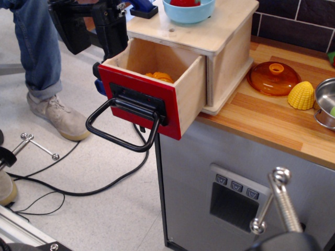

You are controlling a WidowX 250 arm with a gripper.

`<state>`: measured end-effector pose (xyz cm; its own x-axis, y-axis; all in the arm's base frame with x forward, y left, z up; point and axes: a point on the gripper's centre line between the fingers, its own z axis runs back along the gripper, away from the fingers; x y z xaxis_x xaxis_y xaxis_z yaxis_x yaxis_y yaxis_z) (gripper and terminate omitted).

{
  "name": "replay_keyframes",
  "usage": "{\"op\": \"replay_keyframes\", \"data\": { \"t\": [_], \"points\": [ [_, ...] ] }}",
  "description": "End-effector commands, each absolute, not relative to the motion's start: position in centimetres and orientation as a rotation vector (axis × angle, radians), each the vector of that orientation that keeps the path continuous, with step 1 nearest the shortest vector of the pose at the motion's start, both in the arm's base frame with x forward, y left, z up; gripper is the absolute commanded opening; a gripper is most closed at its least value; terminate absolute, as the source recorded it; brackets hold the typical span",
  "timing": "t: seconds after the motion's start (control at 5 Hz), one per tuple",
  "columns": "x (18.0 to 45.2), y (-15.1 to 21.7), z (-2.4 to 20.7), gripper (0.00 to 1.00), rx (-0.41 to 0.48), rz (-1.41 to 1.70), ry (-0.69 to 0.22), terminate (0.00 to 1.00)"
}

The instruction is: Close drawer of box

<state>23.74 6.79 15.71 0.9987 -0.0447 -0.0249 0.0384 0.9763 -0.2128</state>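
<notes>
The box [230,57], a pale plywood housing with an overhanging top board, stands on the left end of a wooden counter [272,123]. Its drawer [186,91] is pulled far out over the counter's edge, with the red front panel [123,83] and black loop handle [118,130] facing me. Something orange [159,77] lies inside it. My black gripper [104,47] hangs at the drawer's left side, just behind the red panel. Its jaws stand wide open.
A blue bowl [188,11] with something red in it and a dark blue object [144,8] sit on the box. An orange lid [273,78], yellow corn [302,95] and a metal pot [327,102] lie on the counter. The grey cabinet panel [235,191] is below. A person's leg [36,52] and cables [78,191] are at left.
</notes>
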Motion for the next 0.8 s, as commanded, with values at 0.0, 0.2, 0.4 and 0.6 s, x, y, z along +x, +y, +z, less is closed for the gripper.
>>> {"op": "replay_keyframes", "data": {
  "t": [0.0,0.2,0.4,0.6],
  "points": [
    [23.7,6.8,15.7,1.0,-0.214,-0.042,0.03,0.0],
    [23.7,6.9,14.8,1.0,-0.199,-0.04,0.055,0.0],
    [23.4,6.9,13.0,1.0,-0.165,-0.043,0.022,0.0],
    [23.4,6.8,11.6,1.0,-0.134,-0.022,-0.031,0.0]
  ]
}}
